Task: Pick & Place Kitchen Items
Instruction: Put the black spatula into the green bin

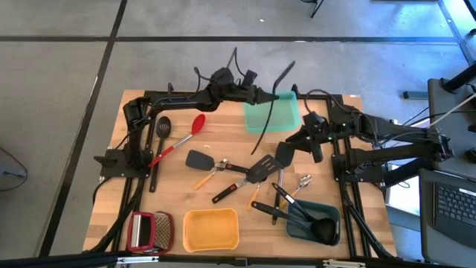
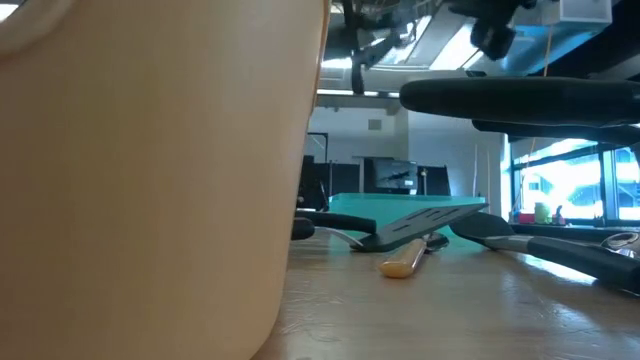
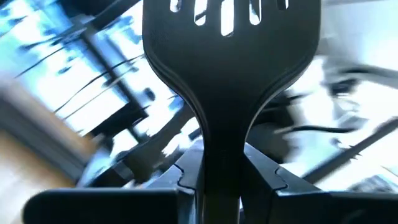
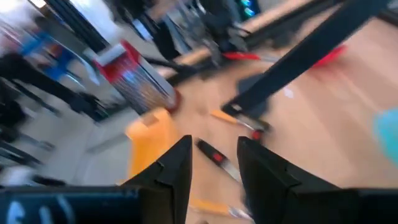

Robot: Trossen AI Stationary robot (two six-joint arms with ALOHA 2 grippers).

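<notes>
My left gripper [image 1: 269, 95] is above the teal tray [image 1: 286, 115] at the table's far side, shut on a black slotted turner [image 3: 230, 56]. The turner shows in the high view as a thin dark line [image 1: 262, 123] slanting over the tray. My right gripper [image 1: 301, 145] hangs open and empty over the table's right middle; in its wrist view [image 4: 214, 165] the fingers stand apart above loose utensils. On the table lie a red spoon [image 1: 182, 138], a black slotted spoon [image 1: 161, 134], a black spatula with a black handle [image 1: 201, 160] and a black turner [image 1: 258, 170]. My left gripper pinches the turner's narrow neck [image 3: 221, 146], just below the slotted blade, between its two fingers [image 3: 186, 177]. The blade stands out beyond the fingertips; the handle shows in the high view. The turner is lifted clear, above the teal tray.
A grey-blue tray [image 1: 331, 216] with black ladles stands near right. A yellow tray [image 1: 210, 229] and a red-framed grater [image 1: 149, 231] stand at the near edge. The yellow tray's wall [image 2: 150, 170] fills the low view's left. Small metal spoons [image 1: 301, 182] lie right of centre.
</notes>
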